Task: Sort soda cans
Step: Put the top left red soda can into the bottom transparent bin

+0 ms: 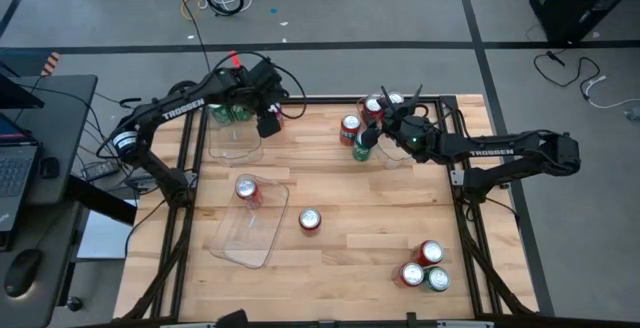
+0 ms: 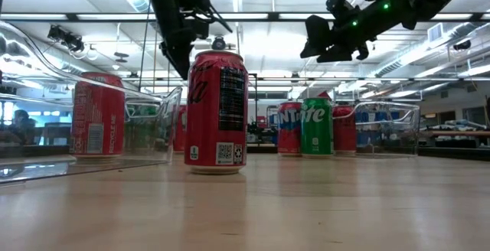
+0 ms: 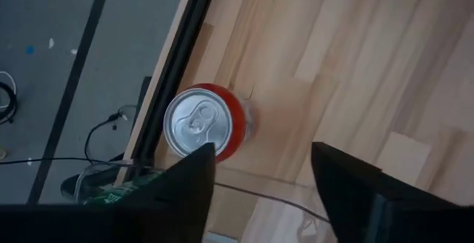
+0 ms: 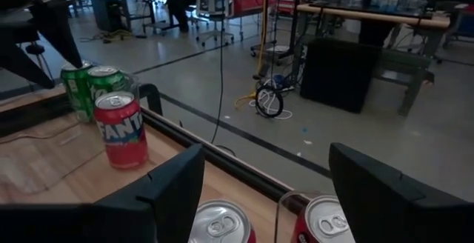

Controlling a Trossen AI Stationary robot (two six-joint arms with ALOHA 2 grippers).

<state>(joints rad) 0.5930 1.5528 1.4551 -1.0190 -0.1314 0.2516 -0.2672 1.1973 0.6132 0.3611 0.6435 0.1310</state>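
My left gripper [image 1: 270, 121] [image 3: 263, 154] hangs open above a red can [image 3: 201, 123] that stands by the table's far edge, beside a clear tray [image 1: 232, 140] holding two green cans [image 1: 230, 113]. My right gripper [image 1: 367, 136] [image 4: 266, 158] is open and raised over the left edge of the far-right tray [image 1: 400, 158] with red cans [image 1: 376, 104]; a red can and a green can stand just left of the tray. In the right wrist view, two red can tops [image 4: 222, 224] show below the fingers. In the low view both grippers are well above the cans.
A second clear tray [image 1: 245, 236] lies near the left with one red can [image 1: 247, 190] in it. A lone red can [image 1: 310, 220] stands mid-table. Two red cans [image 1: 430, 253] and a green one [image 1: 437, 280] cluster at the near right. Bare wood lies between.
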